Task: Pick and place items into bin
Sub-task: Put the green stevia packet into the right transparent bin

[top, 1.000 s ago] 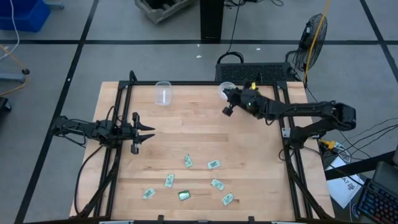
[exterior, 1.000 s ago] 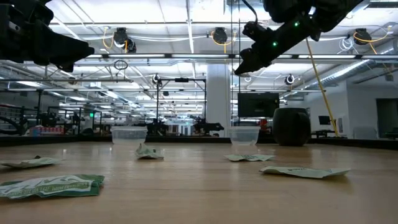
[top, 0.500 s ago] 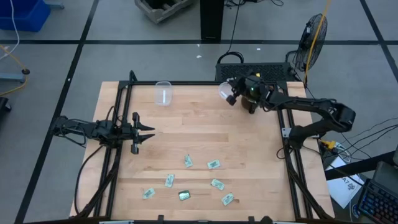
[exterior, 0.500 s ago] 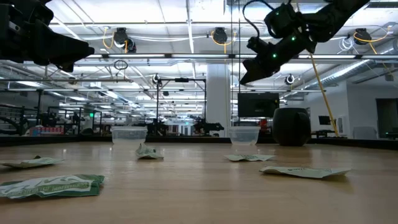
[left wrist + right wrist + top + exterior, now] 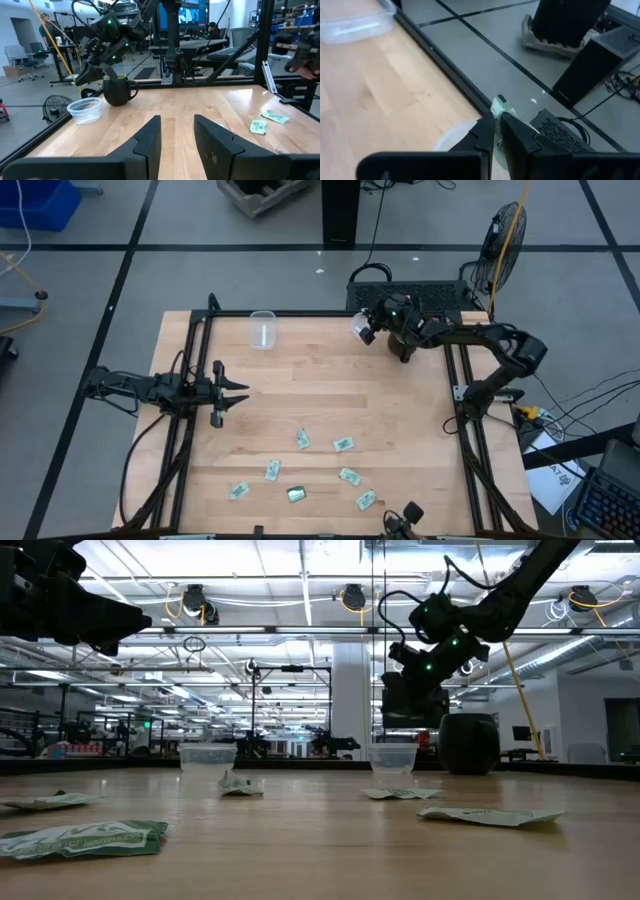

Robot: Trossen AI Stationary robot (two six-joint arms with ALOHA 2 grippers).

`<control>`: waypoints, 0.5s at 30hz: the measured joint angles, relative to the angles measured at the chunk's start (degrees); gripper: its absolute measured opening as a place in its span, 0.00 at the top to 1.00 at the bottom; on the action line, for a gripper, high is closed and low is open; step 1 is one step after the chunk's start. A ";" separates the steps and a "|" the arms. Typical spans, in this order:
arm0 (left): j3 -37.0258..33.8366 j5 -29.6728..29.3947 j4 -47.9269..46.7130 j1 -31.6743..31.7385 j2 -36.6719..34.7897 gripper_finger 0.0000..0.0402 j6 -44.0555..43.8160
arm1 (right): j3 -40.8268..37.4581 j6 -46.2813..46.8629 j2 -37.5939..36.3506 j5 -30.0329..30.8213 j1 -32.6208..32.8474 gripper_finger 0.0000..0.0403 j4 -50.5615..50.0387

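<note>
I hold the right pincer [image 5: 495,131] pinched on a packet [image 5: 501,108] right over the tub [image 5: 360,326] at the table's [image 5: 300,395] far edge, so I'd centre above it before letting go.

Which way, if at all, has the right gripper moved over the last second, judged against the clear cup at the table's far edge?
Yes. In the high view the right gripper has swung from over the table toward the far edge, and now hangs over the clear cup, holding a packet.
</note>
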 joint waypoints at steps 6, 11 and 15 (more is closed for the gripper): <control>0.02 0.00 -0.01 0.01 -0.02 0.70 -0.02 | 2.36 0.60 4.33 -2.49 -0.42 0.94 0.00; 0.00 0.00 0.00 0.00 -0.01 0.70 0.00 | 2.67 3.18 7.40 -2.49 -0.56 0.94 -0.48; 0.01 0.00 -0.01 0.01 0.00 0.70 0.00 | 2.67 4.85 8.47 -2.30 -0.75 0.94 -1.20</control>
